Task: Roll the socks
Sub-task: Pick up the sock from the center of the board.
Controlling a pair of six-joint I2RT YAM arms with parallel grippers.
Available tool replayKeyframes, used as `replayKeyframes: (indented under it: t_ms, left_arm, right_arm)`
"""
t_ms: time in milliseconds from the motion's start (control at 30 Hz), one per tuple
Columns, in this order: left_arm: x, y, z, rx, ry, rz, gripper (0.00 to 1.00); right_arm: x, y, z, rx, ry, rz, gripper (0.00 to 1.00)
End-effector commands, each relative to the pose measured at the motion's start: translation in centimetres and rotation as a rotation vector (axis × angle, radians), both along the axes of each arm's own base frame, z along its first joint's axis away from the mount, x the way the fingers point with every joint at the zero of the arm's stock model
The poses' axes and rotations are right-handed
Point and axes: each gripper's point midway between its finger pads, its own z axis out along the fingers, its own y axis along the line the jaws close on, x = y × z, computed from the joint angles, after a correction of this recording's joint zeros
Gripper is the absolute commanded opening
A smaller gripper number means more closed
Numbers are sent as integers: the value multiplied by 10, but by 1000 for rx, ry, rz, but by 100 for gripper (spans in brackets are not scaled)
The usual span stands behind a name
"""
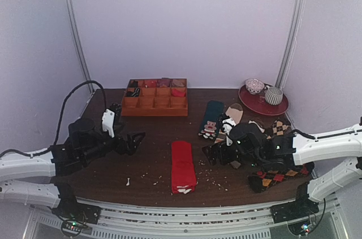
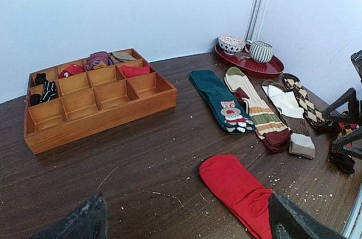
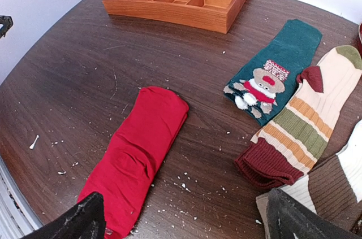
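Though flat, socks (image 1: 182, 166) between left claw (image 1: 137, 138) and right claw (image 1: 209, 153), both agape

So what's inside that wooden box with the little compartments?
The wooden tray holds fabric bundles in its back compartments: red, purple, tan and black. The front row is empty. What lies beneath each bundle is hidden.

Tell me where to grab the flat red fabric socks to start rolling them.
Probably the near short end of the flat red fabric socks, by the white marks. Come straight down: the strip lies flat, lengthwise toward the wooden tray, so that edge lifts and rolls away.
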Motion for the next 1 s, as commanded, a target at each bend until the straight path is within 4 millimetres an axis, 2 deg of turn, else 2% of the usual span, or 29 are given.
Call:
replayKeyframes:
  t_ms: [0, 100, 200, 300, 400, 567, 700, 767, 867, 967]
  left_arm:
    - [-2, -14, 18, -12, -76, -77, 98]
    - [-9, -25, 10, 15, -72, -145, 98]
    - [-22, -37, -6, 29, -48, -190, 98]
    - [-28, -43, -26, 57, -6, -204, 98]
    - [-34, -47, -33, 68, -11, -218, 98]
    - [-39, -48, -53, 76, 26, -242, 98]
    - [-43, -47, -66, 82, 58, -252, 98]
    - [-44, -46, -70, 84, 64, -249, 98]
    - [-44, -46, -78, 102, 81, -250, 98]
    - [-44, -47, -84, 112, 97, -250, 98]
  right_arm:
    - [2, -3, -3, -124, -32, 46, 100]
    - [2, -10, -19, -195, -41, 55, 100]
    - [-14, 6, -38, -206, 0, 204, 100]
    - [-29, 18, -51, -142, -15, 326, 100]
    - [-45, 25, -62, -96, -55, 431, 97]
    - [-71, 45, -67, -102, -216, 630, 93]
    - [-90, 67, -80, -165, -260, 781, 90]
    - [-100, 79, -80, -170, -288, 841, 89]
    - [-106, 87, -78, -166, -331, 888, 88]
    - [-110, 91, -86, -199, -340, 944, 87]
